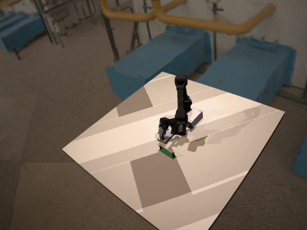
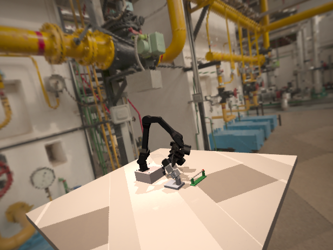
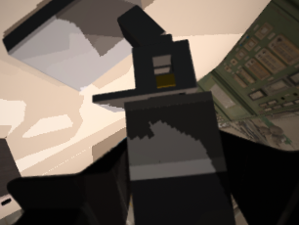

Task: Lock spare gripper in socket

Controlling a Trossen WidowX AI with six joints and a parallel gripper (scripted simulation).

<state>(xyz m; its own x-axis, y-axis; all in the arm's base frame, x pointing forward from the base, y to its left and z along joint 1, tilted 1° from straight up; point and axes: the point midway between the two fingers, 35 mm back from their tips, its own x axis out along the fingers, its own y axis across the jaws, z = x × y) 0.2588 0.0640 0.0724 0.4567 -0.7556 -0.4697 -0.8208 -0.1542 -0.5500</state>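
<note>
My gripper [image 1: 162, 125] [image 2: 168, 165] [image 3: 168, 133] is shut on the spare gripper, a grey block [image 3: 173, 147] whose body also shows in the exterior view [image 2: 173, 171]. The mount has a pale base plate [image 1: 168, 137] [image 2: 170, 185] [image 3: 59, 51] and a tilted dark socket [image 3: 143, 73]. The spare gripper's end meets the socket's rim; its spigot is hidden, so how deep it sits cannot be told. Grey and yellow show through the socket's side window. The lock pin [image 2: 197, 175], pale with a red end, lies across the posts of the green rack [image 1: 166, 152] [image 2: 199, 181].
The arm's box-shaped base [image 1: 195, 117] [image 2: 146, 177] stands behind the mount. The green rack stands close in front of the mount, on the side away from the arm's base. Patterned light and shadow cross the table [image 1: 219, 162] [image 2: 151, 224].
</note>
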